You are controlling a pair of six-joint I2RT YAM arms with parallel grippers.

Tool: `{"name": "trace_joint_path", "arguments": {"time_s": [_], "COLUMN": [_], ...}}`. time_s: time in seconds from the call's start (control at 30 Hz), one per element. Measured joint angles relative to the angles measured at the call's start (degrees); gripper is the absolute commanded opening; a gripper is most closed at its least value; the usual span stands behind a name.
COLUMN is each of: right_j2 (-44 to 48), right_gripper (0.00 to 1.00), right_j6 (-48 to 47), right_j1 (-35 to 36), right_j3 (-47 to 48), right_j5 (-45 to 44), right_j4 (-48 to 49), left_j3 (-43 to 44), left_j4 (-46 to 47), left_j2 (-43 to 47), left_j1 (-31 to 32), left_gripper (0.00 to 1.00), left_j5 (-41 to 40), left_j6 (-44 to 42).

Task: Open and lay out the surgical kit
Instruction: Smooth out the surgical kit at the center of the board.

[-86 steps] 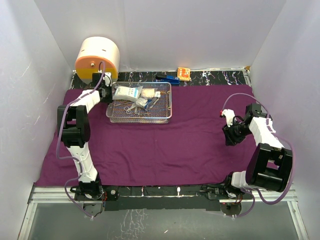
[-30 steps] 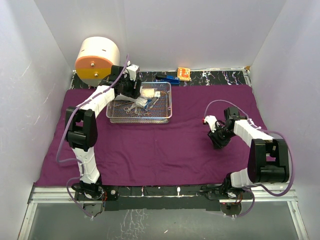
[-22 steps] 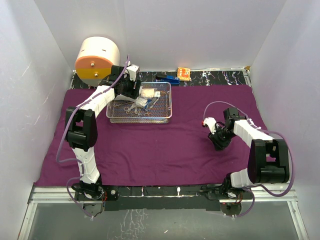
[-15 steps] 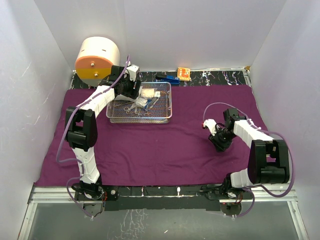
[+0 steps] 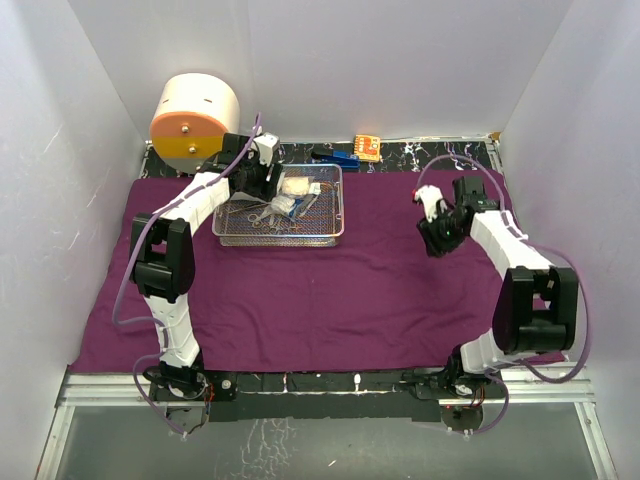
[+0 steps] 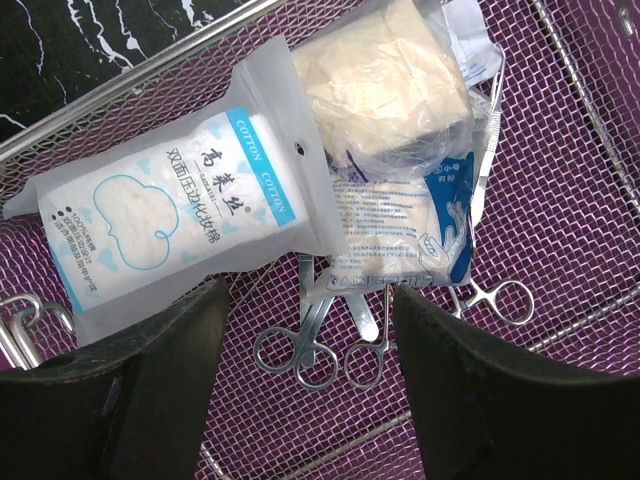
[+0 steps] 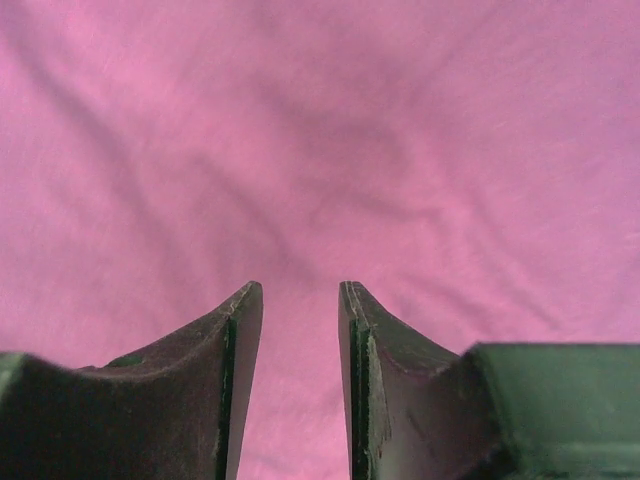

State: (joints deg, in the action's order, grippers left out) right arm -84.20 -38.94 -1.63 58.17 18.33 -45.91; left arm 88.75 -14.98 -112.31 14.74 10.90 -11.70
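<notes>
Surgical kit sits in wire-mesh tray, far-left on purple cloth; cloth already lies opened out flat. Step in hand, by my reading: unloading the tray.

Left gripper hovers over the tray's left half, fingers spread wide, nothing between them. Below it:
- cotton packet: glossy soft plastic, blue print
- gauze pad: cream, in crinkled clear film
- sachet: flat, blue-printed
- forceps: thin steel, ring handles (partly under the packets)

Next move probably calls for a straight descent onto the cotton packet and a pinch at one edge; slick film may slip.

Right gripper hangs over bare cloth, well apart from the tray, jaws slightly parted, empty. Cloth matte, softly wrinkled.
</notes>
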Motion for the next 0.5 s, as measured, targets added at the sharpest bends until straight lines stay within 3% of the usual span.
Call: {"name": "trace_joint_path", "arguments": {"time_s": [0.3,0.5], "right_j2": [-16.79,-29.42], "right_gripper": [0.38,0.39], "right_j6": [20.02,28.52], "right_j1": [-0.02,-0.02], "right_j3": [16.24,25.59], "right_j5": [-5.14,-8.41], "right_j4": [18.95,26.88], "left_j3": [-1.22,-1.44], "left_j4": [0.02,0.04], "left_j2": [0.44,0.5], "left_j1": [0.0,0.02], "left_gripper": [0.66,0.66], "left_j5": [0.11,0.26], "left_j6": [-0.5,-0.28]}}
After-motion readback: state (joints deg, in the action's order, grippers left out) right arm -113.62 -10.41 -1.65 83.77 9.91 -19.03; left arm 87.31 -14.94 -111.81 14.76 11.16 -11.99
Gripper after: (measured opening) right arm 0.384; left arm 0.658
